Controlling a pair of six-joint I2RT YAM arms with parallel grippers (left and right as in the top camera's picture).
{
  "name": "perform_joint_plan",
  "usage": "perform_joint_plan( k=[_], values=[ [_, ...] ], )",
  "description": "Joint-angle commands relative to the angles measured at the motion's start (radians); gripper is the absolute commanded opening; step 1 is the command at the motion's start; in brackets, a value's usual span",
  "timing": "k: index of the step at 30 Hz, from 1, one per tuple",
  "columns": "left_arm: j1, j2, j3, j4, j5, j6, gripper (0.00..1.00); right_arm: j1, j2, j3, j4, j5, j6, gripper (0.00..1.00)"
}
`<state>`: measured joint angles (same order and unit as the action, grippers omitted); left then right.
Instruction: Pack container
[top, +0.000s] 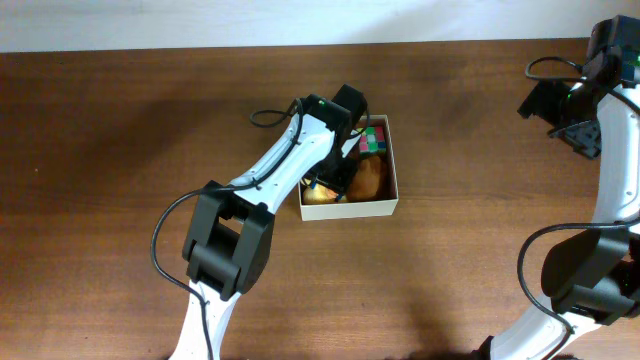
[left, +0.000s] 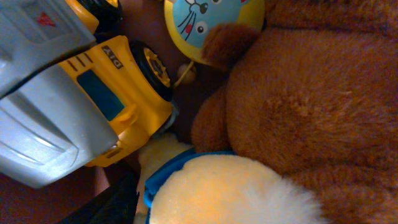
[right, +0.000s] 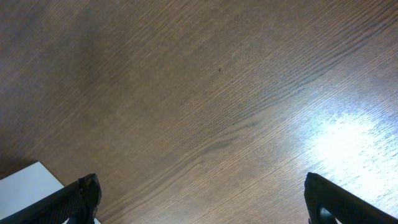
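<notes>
The container (top: 352, 209), a square shallow box with off-white walls, stands mid-table. It holds a brown plush (top: 368, 180), a multicoloured cube (top: 373, 140) and a yellow toy (top: 320, 193). My left gripper (top: 335, 168) reaches down into it. In the left wrist view a cream plush with a blue collar (left: 236, 193) fills the space beside my one visible dark finger (left: 109, 205); the other finger is hidden. Around it lie a yellow truck with a grey bed (left: 93, 93), the brown plush (left: 311, 93) and a disc with a blue cat face (left: 211, 22). My right gripper (top: 580, 125) is open and empty.
The right wrist view shows bare brown wood between my open fingers (right: 202, 186) and a white flat corner (right: 25, 183) at the lower left. The right arm stands far right of the container, near the table's back edge.
</notes>
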<state>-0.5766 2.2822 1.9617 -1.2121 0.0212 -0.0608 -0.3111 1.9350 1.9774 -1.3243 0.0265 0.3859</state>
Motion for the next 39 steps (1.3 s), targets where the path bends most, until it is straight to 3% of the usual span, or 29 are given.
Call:
perform_joint_plan(
  k=[1, 24, 39],
  values=[
    [-0.003, 0.023, 0.027, -0.008, -0.003, 0.006, 0.64, -0.003, 0.003, -0.003, 0.000, 0.012, 0.005, 0.99],
    [-0.003, 0.023, 0.182, -0.143, -0.003, 0.009, 0.64, -0.003, 0.003, -0.003, 0.000, 0.012, 0.005, 0.99],
    [-0.002, 0.023, 0.372, -0.310, -0.004, 0.032, 0.64, -0.003, 0.003, -0.003, 0.000, 0.012, 0.005, 0.99]
  ],
)
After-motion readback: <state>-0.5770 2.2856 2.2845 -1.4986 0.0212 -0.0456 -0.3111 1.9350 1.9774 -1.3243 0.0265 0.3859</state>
